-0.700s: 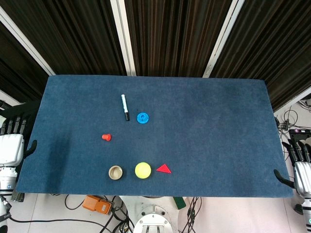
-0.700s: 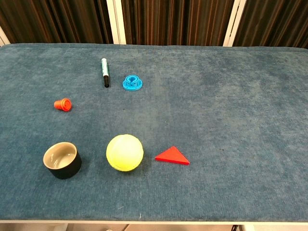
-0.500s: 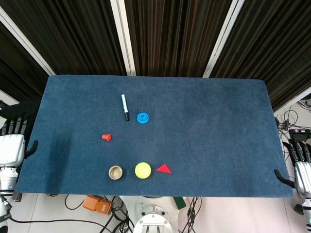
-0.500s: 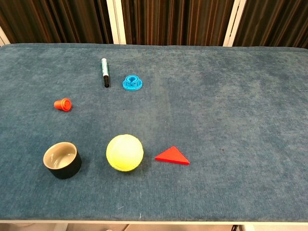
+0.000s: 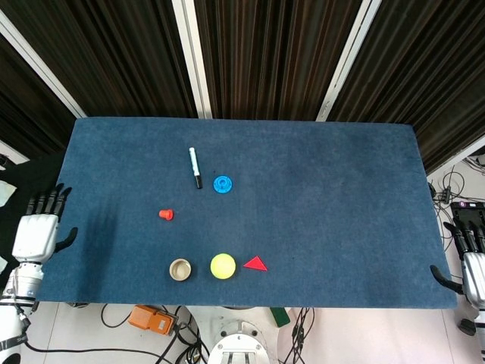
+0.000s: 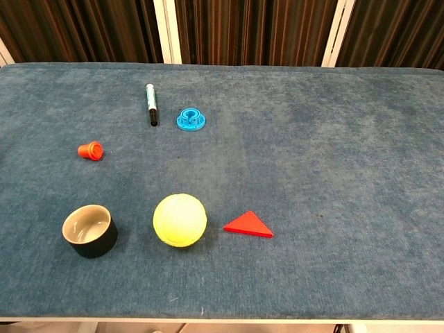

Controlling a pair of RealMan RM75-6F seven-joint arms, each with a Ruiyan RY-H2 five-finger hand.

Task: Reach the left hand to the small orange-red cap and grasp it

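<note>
The left hand (image 5: 35, 231) hovered empty at the table's (image 5: 326, 174) left edge, fingers spread wide, well apart from the small orange-red cap (image 5: 166, 214), which lay on its side on the blue cloth toward the hand's 3 o'clock. A marker (image 5: 195, 167) and blue ring (image 5: 222, 184) lay at the cap's 1 o'clock; a cup (image 5: 180, 269), yellow ball (image 5: 223, 265) and red triangle (image 5: 255, 264) sat toward 5 o'clock. The right hand (image 5: 470, 265) hung empty, fingers apart, off the right edge.

Orange-red cap (image 6: 91, 150); yellow ball (image 6: 180, 220); red triangle (image 6: 248, 225); blue ring (image 6: 191, 119); dark blue cloth (image 6: 333, 152).
</note>
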